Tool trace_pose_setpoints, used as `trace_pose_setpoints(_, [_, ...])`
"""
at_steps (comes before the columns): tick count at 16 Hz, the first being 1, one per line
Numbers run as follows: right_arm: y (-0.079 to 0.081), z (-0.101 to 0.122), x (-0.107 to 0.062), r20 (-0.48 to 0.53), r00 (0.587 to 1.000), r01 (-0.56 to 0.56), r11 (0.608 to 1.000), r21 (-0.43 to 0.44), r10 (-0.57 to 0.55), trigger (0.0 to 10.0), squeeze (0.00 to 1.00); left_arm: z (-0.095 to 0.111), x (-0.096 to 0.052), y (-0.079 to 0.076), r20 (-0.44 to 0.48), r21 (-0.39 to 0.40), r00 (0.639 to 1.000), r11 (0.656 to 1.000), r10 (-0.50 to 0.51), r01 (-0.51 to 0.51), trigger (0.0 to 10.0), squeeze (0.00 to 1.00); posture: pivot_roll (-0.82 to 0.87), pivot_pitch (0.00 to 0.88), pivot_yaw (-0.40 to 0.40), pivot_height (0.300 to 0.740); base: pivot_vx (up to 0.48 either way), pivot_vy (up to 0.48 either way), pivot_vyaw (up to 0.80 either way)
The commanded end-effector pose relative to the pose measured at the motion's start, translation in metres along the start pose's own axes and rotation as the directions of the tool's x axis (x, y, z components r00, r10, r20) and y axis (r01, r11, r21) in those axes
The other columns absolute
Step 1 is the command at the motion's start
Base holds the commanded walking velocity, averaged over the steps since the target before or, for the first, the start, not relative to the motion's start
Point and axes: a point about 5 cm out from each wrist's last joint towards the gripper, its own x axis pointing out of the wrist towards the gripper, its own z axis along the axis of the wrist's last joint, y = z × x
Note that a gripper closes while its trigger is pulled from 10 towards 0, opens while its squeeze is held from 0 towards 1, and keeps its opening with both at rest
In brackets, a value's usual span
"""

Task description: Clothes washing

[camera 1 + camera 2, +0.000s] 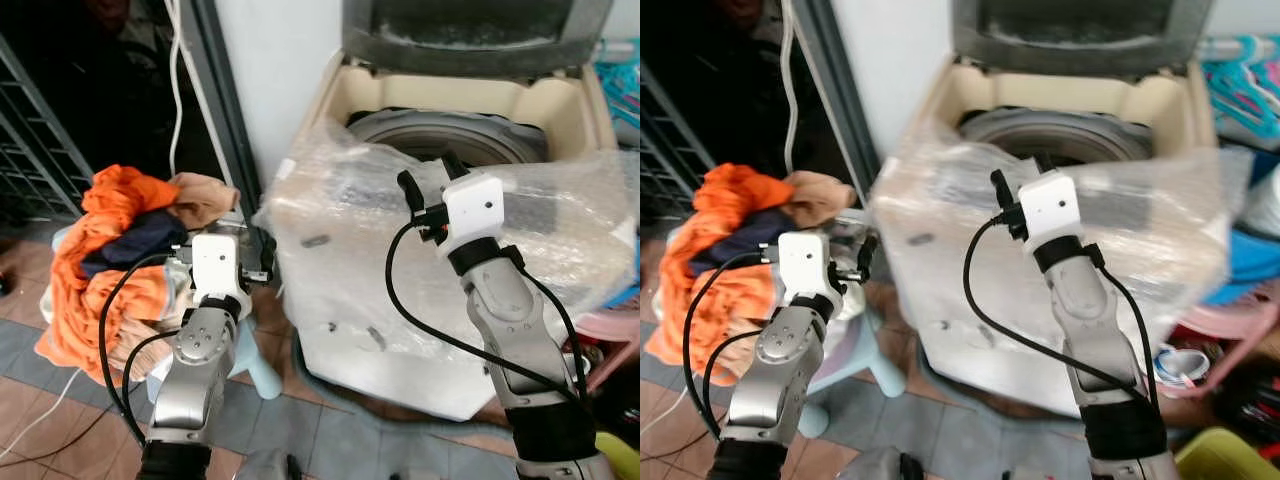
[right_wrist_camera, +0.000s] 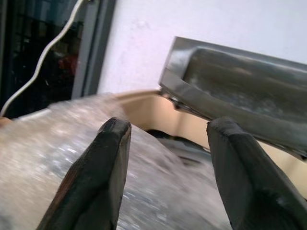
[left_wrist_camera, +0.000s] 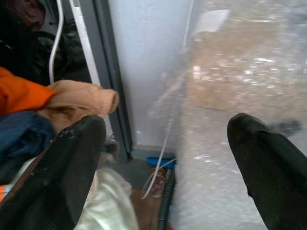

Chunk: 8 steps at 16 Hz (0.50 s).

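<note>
Now, your left pincer: spread wide, empty, beside the laundry pile.
Your right pincer: parted, empty, above the plastic-wrapped washing machine.

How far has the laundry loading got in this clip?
Done: washer lid is up. In hand: nothing; the open left pincer is beside the clothes pile, the open right pincer over the plastic-wrapped washer. Left: all the clothes remain to load.

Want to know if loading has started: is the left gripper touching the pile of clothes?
Cannot tell. In the left wrist view the open left gripper has one finger overlapping the clothes pile, but no contact or gap shows plainly.
</note>
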Motion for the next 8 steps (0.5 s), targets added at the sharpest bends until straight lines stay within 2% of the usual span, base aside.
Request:
trace_pose_setpoints(1, [0.004, 0.003, -0.004, 0.014, 1.0, 0.006, 1.0, 0.028, -0.006, 10.0, 0.0, 0.002, 0.0, 0.006, 0.006, 0.016, 1.0, 1.0, 0.016, -0.016, 10.0, 0.0, -0.09, 0.0, 0.106, 0.74, 0.0, 0.48, 0.0])
trace_pose_setpoints(2, [0.002, -0.011, -0.014, -0.057, 0.996, 0.067, 0.992, 0.103, -0.061, 10.0, 0.0, 0.002, 0.0, 0.006, 0.008, 0.016, 1.0, 1.0, 0.018, -0.018, 10.0, 0.0, -0.09, 0.0, 0.106, 0.74, 0.0, 0.48, 0.0])
trace_pose_setpoints(3, [0.005, -0.03, -0.029, -0.172, 0.979, 0.143, 0.968, 0.205, -0.108, 10.0, 0.0, 0.002, 0.0, 0.006, 0.01, 0.014, 1.0, 1.0, 0.02, -0.02, 10.0, 0.0, -0.09, 0.0, 0.106, 0.74, 0.0, 0.48, 0.0])
trace_pose_setpoints(4, [0.01, -0.035, -0.035, -0.206, 0.973, 0.157, 0.958, 0.239, -0.108, 10.0, 0.0, 0.002, -0.001, 0.006, 0.011, 0.014, 1.0, 1.0, 0.02, -0.02, 10.0, 0.0, -0.08, 0.0, 0.109, 0.74, 0.0, 0.48, 0.0])
trace_pose_setpoints(5, [0.026, -0.036, -0.046, -0.227, 0.97, 0.152, 0.944, 0.292, -0.086, 10.0, 0.0, 0.002, -0.001, 0.006, 0.015, 0.015, 1.0, 1.0, 0.021, -0.022, 10.0, 0.0, -0.08, 0.0, 0.109, 0.74, 0.0, 0.48, 0.0])
trace_pose_setpoints(6, [0.033, -0.034, -0.049, -0.236, 0.969, 0.144, 0.94, 0.31, -0.07, 10.0, 0.0, 0.002, -0.001, 0.006, 0.017, 0.016, 1.0, 1.0, 0.023, -0.023, 10.0, 0.0, -0.08, 0.0, 0.112, 0.74, 0.0, 0.48, 0.0])
trace_pose_setpoints(8, [0.027, -0.04, -0.05, -0.3, 0.947, 0.223, 0.906, 0.36, -0.113, 10.0, 0.0, 0.003, -0.001, 0.007, 0.02, 0.014, 1.0, 1.0, 0.022, -0.022, 10.0, 0.0, -0.09, 0.0, 0.115, 0.74, 0.0, 0.48, 0.0])
